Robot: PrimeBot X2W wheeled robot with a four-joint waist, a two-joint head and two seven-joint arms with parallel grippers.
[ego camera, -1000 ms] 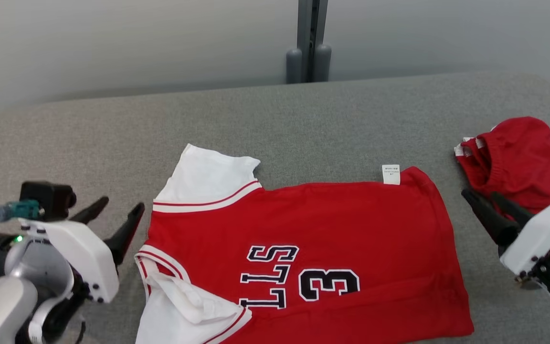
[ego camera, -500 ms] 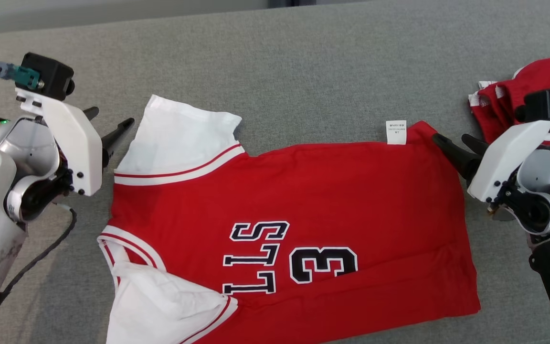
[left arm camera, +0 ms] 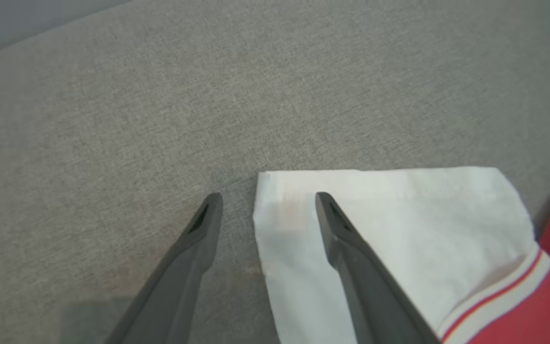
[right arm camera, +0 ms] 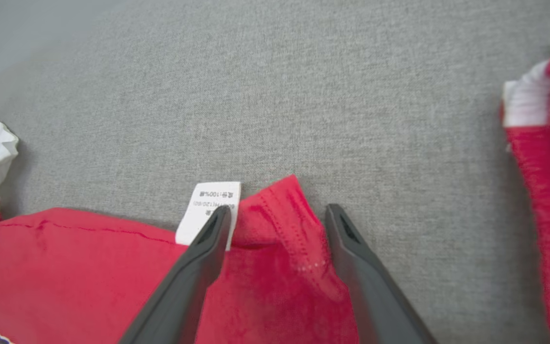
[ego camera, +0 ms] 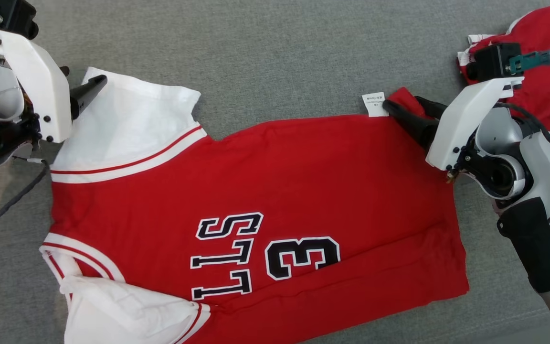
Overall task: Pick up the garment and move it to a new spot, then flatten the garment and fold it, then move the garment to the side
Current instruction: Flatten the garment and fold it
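Observation:
The garment (ego camera: 275, 181) is a red jersey with white sleeves and dark lettering, spread flat on the grey cloth surface (ego camera: 280, 52). My left gripper (ego camera: 84, 76) is open at the far left sleeve's outer corner. In the left wrist view, my left gripper (left arm camera: 269, 196) has one finger over the white sleeve (left arm camera: 399, 224) and the other over bare grey cloth. My right gripper (ego camera: 401, 101) is open at the far hem corner, beside the white care label (ego camera: 374, 104). In the right wrist view that red corner (right arm camera: 280, 210) lies between the open fingers of my right gripper (right arm camera: 279, 209), the label (right arm camera: 210, 208) by the left finger.
A second red piece of clothing (ego camera: 547, 71) with white trim lies bunched at the far right, seen too in the right wrist view (right arm camera: 547, 191). Bare grey surface stretches beyond the jersey. The near white sleeve (ego camera: 122, 310) is rumpled at the lower left.
The head camera has tilted down. Both grippers have advanced from beside the jersey to its far corners: left onto the sleeve corner, right onto the hem corner by the label. Both stay open.

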